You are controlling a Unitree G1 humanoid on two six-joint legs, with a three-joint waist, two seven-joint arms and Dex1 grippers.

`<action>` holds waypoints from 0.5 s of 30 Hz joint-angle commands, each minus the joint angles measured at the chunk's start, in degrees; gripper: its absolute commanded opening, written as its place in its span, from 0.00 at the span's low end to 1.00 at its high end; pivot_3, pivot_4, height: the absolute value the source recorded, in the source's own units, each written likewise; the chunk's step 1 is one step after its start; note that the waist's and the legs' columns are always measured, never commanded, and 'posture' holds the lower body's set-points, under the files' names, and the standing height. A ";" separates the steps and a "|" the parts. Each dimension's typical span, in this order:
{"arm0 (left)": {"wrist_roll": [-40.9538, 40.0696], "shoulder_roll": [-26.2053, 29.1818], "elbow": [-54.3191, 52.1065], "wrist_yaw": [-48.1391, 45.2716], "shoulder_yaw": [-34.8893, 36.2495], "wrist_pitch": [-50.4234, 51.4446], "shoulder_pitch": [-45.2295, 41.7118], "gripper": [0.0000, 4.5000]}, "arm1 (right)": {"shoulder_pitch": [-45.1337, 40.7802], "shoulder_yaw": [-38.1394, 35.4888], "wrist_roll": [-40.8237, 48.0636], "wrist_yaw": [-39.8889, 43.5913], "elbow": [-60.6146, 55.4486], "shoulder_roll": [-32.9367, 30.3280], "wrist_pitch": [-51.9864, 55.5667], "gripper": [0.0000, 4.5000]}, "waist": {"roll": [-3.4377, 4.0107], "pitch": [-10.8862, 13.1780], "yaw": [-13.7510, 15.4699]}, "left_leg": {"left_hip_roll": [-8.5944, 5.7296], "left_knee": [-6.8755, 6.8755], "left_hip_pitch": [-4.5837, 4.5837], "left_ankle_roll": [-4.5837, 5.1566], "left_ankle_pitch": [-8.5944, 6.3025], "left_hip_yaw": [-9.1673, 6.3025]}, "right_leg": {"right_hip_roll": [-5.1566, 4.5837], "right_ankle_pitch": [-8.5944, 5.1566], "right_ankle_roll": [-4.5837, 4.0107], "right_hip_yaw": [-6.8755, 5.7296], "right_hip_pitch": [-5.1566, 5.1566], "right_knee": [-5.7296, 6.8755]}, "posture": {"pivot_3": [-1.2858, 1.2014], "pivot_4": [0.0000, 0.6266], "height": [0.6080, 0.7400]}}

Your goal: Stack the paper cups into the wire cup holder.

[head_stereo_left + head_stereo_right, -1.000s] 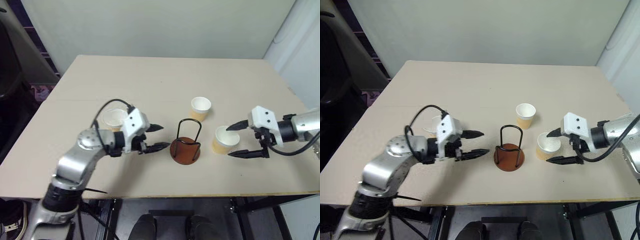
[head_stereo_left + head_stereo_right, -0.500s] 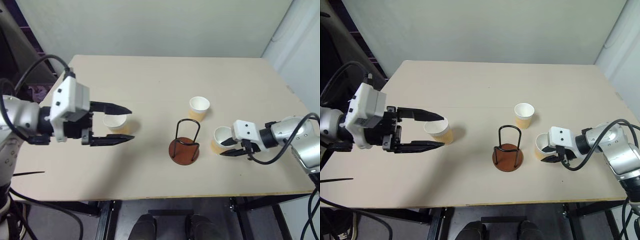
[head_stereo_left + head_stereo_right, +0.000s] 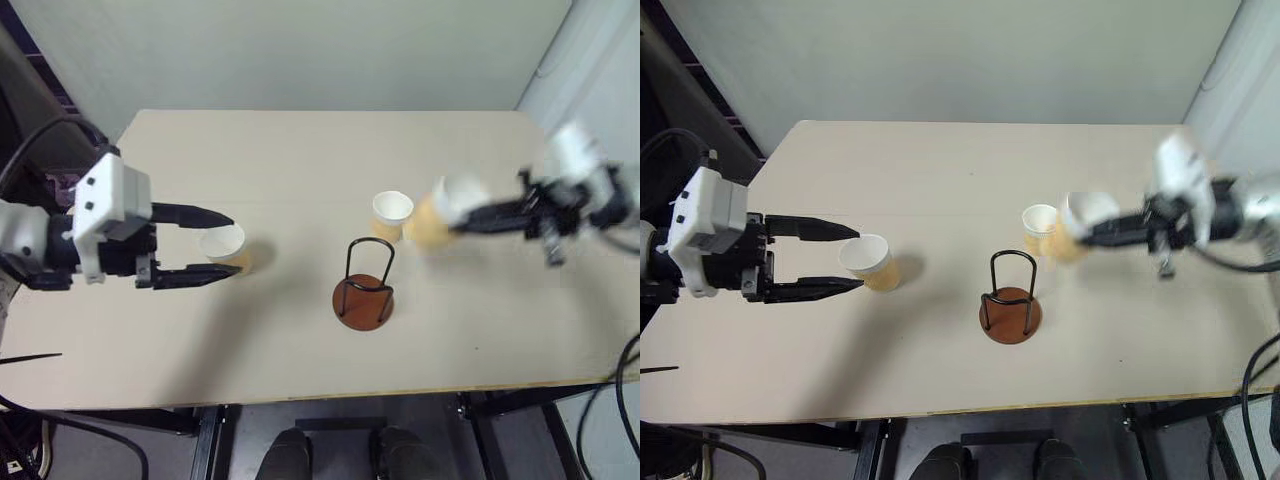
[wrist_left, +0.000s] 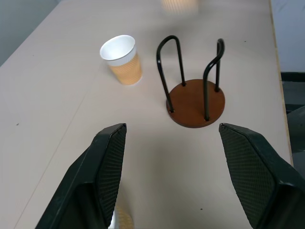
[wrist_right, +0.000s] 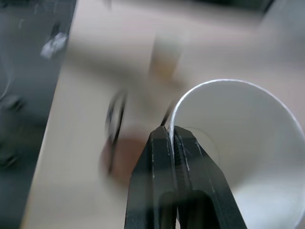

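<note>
Paper cups (image 3: 869, 263), three, one apparently gripper-pinched (image 3: 1087, 232)

At the frame's left edge your left gripper (image 3: 222, 247) points rightward with fingers spread wide, while at the right your right gripper (image 3: 1076, 229), fingers pinched together, points leftward.

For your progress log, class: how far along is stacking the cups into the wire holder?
Done: nothing yet; the wire holder stands empty. In hand: the right gripper has pinched one cup by its rim and holds it above the table. Left: that cup, the middle cup near the holder, and the left cup below the open left gripper all need to go in.
</note>
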 commanded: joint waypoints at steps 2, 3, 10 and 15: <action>0.30 -0.46 -1.25 1.61 -0.57 -1.23 -0.19 0.74 | -2.19 2.08 4.76 -2.68 -4.75 4.35 3.98 0.01 | -0.11 -0.05 -0.16 | 0.12 -0.02 0.00 -0.06 -0.04 -0.07 | 0.12 -0.05 -0.08 -0.03 -0.02 0.00 | 0.52 0.24 1.00; 0.37 -0.60 -1.23 1.86 -1.01 -1.37 -0.37 0.74 | -1.69 3.68 3.44 -2.60 -5.36 4.73 3.44 0.01 | -0.07 -0.02 -0.12 | 0.12 -0.02 0.00 -0.07 -0.04 -0.07 | 0.11 -0.05 -0.08 -0.04 -0.04 0.01 | 0.52 0.24 1.00; 0.17 -0.74 -2.04 3.11 -1.04 -1.04 0.20 0.74 | 1.16 11.34 -4.55 -2.58 -4.77 6.06 -0.98 0.01 | -0.06 -0.02 -0.12 | 0.26 0.00 -0.06 -0.17 -0.14 -0.08 | 0.06 0.06 0.02 -0.14 -0.11 0.05 | 0.52 0.24 1.00; -0.42 -0.61 -3.31 3.64 0.17 -0.28 1.49 0.74 | 1.31 12.58 -4.83 -1.71 -4.54 6.88 -1.21 0.15 | -0.07 -0.02 -0.14 | 0.37 -0.01 -0.05 -0.28 -0.22 -0.05 | 0.13 0.13 0.13 -0.20 -0.16 0.12 | 0.52 0.24 1.00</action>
